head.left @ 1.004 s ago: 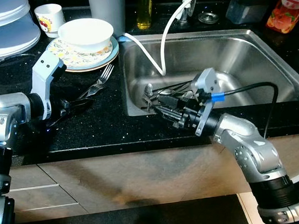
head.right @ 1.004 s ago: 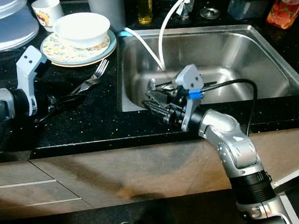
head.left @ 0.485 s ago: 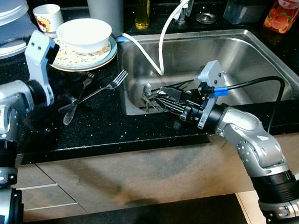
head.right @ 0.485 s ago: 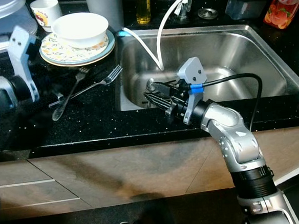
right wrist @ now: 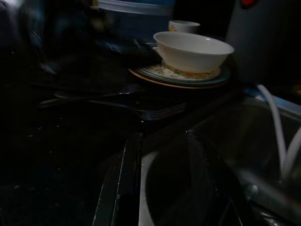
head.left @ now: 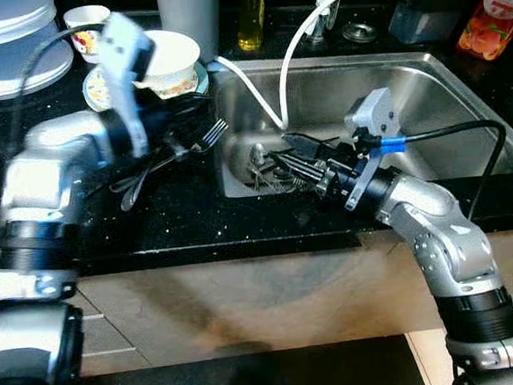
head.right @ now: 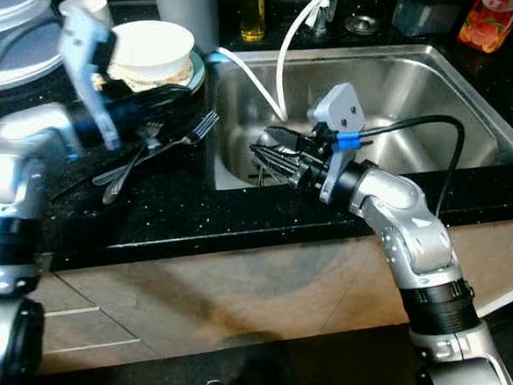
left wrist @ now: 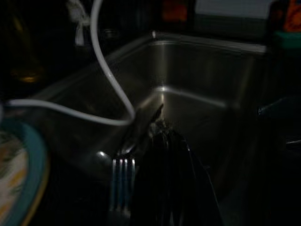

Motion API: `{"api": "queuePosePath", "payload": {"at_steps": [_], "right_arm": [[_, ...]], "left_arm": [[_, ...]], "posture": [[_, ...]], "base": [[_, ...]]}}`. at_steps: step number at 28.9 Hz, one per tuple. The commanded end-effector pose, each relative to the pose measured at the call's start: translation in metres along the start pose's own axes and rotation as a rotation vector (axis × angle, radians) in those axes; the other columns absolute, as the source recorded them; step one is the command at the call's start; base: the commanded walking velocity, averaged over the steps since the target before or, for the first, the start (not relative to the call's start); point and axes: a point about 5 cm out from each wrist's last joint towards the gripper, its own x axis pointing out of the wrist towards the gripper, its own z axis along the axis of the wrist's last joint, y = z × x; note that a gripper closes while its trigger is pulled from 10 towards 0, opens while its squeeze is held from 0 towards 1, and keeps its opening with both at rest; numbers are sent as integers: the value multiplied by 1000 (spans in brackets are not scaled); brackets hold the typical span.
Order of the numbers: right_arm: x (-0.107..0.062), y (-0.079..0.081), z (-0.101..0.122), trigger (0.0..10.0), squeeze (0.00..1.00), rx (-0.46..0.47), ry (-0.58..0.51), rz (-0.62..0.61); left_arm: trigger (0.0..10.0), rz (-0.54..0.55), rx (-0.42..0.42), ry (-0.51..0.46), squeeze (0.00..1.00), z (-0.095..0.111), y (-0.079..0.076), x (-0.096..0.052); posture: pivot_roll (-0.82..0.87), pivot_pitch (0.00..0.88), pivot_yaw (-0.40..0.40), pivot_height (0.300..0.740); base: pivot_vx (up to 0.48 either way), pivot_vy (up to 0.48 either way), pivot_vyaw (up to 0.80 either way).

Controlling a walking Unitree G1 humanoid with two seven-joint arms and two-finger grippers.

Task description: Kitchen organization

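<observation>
**Both arms at the sink's near left corner**

The black speckled counter [head.left: 153,226] carries a steel sink [head.left: 434,83] set into it, with a white hose [head.left: 294,31] hanging into the basin. Left of the sink stands a patterned plate [head.right: 197,73] with a white bowl [head.right: 149,43] on it, and a small cup [head.left: 86,18] behind.

The left arm, blurred, reaches across the counter toward the sink edge; the left gripper [head.left: 195,131] sits just in front of the plate, over the fork [head.right: 201,126] and the other cutlery [head.right: 119,176] lying on the counter. Its fingers [left wrist: 169,188] appear dark and close together in the wrist view, beside the fork's tines; whether they grip anything cannot be told.

The right gripper [head.left: 302,154] is above the sink at its near left corner, over a heap of utensils [head.left: 267,161]. Its fingers [right wrist: 127,179] stand parted with a clear gap, nothing seen held between them.
</observation>
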Motion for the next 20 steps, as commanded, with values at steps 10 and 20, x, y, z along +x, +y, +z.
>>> {"api": "queuePosePath", "payload": {"at_steps": [10,20], "right_arm": [[-12,0,13,10000,0,-21,-34,-37],[-5,5,7,10000,0,9,-44,-31]], "left_arm": [[10000,-67,163,212,1000,5,16,-33],[10000,34,2,392,0,-21,39,-93]], "posture": [[86,173,20,740],[121,179,28,740]], "base": [[0,0,0],[0,0,0]]}}
